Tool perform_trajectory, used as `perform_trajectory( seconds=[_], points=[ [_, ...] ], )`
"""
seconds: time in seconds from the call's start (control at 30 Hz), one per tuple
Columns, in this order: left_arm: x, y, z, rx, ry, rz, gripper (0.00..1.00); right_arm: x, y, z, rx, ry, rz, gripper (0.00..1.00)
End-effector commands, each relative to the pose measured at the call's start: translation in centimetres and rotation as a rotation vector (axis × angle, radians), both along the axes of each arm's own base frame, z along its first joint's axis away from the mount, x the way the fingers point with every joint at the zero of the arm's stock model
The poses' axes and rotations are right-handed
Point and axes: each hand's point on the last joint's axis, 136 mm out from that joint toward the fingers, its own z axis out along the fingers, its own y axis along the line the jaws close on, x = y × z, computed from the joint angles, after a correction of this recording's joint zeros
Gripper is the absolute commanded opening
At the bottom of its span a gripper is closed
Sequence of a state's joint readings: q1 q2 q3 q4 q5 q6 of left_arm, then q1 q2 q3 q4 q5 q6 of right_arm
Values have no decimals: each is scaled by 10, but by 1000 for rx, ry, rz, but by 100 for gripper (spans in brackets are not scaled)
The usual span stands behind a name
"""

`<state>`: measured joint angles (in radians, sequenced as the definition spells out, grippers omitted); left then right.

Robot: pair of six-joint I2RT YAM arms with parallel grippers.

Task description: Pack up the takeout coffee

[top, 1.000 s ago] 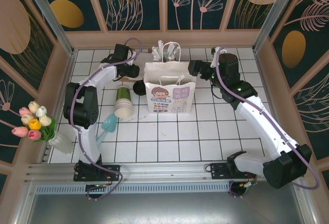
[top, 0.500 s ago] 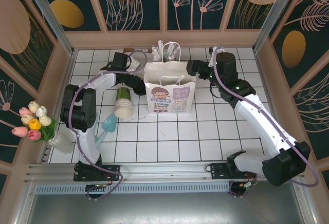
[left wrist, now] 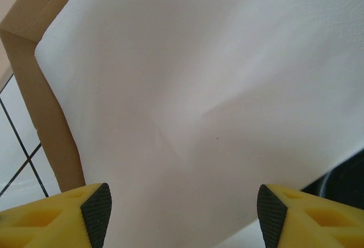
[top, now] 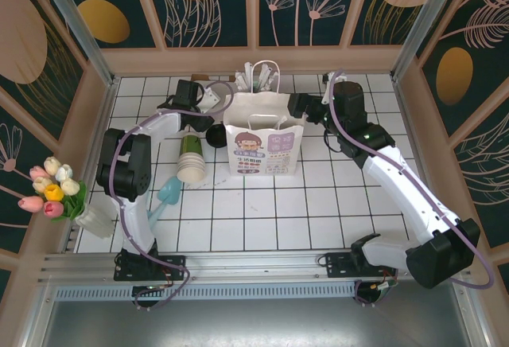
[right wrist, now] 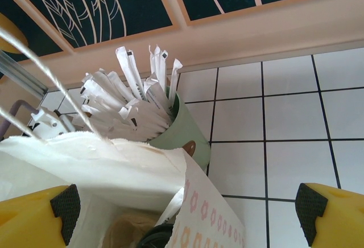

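A white paper bag (top: 264, 142) with a cartoon print stands open mid-table. Low inside its mouth a dark round rim (right wrist: 154, 238) shows; it looks like the black lid of the takeout coffee, with the cup body hidden. My left gripper (top: 210, 111) is open over a white sheet on brown cardboard, left of the bag, nothing between its fingers (left wrist: 96, 209). My right gripper (top: 299, 107) hangs open at the bag's upper right corner. In the right wrist view the gripper (right wrist: 187, 205) has the bag's torn top edge (right wrist: 114, 160) below it.
A pale green cup of white wrapped sticks (top: 259, 81) stands right behind the bag (right wrist: 181, 128). A black round thing (top: 215, 134) lies by the bag's left foot. A stack of lidless cups (top: 191, 158) lies on its side. A teal scoop (top: 169, 192) and a flower vase (top: 91, 218) sit at the left.
My left gripper's jaws have spread wider and its wrist has turned. The right gripper has barely moved. The bag has barely shifted.
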<state>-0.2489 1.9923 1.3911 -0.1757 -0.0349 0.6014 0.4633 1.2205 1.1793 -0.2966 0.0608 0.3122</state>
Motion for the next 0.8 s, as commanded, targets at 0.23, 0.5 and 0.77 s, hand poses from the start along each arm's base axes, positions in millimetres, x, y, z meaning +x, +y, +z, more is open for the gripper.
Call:
perform_trajectory(
  seconds=[0.23,0.5,0.77],
  points=[
    [-9,-9,-7,0,54,-104,74,-2,-1,16,-15,-36,-5,99],
    [-25,2,-19,69,60,-118,75,-1,-1,16,-25,-39,-5,99],
    [-7,3,-16,78,-10,-96,65,0,-1,15,-31,-38,-6,99]
  ],
)
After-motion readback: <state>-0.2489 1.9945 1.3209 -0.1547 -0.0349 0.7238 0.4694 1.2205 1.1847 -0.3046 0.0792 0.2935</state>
